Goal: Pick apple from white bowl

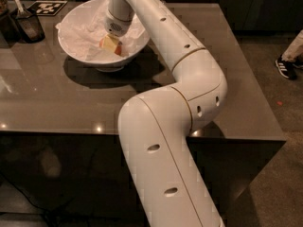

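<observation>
The white bowl (75,48) stands at the back left of the dark table, lined with crumpled white paper (83,30). The apple (120,49) shows as a small orange-red patch inside the bowl, right of its centre, mostly hidden by the gripper. My gripper (111,43) reaches down into the bowl from above and sits right against the apple. The white arm (161,27) runs from the bowl back across the table to the large elbow in the foreground.
A dark square container with a utensil (27,23) stands left of the bowl near the table's back left corner. A black-and-white marker tag (46,6) lies behind the bowl. A person's foot in a shoe (287,65) is on the floor at the right.
</observation>
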You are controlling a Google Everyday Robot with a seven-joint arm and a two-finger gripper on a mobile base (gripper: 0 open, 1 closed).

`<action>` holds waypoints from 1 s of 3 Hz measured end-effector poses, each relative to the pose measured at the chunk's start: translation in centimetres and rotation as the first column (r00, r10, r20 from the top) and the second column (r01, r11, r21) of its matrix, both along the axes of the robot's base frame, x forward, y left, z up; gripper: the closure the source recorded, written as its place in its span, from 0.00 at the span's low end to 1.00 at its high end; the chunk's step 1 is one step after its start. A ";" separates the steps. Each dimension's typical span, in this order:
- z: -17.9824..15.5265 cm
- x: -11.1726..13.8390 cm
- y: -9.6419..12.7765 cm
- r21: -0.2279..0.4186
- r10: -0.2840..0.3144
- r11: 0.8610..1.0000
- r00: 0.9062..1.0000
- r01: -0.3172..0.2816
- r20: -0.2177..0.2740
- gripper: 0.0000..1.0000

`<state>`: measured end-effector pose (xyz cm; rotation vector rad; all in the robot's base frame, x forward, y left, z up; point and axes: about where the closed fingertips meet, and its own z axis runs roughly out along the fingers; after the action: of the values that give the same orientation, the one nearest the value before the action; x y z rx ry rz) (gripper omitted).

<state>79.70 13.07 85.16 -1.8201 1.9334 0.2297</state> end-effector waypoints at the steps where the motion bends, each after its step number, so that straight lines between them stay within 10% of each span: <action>1: 0.0 0.0 0.0 0.000 0.000 1.000 1.000 0.000 0.000 0.19; 3: 0.0 0.0 0.0 0.000 0.000 1.000 1.000 0.000 0.000 0.66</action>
<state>79.70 13.08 85.16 -1.8201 1.9334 0.2298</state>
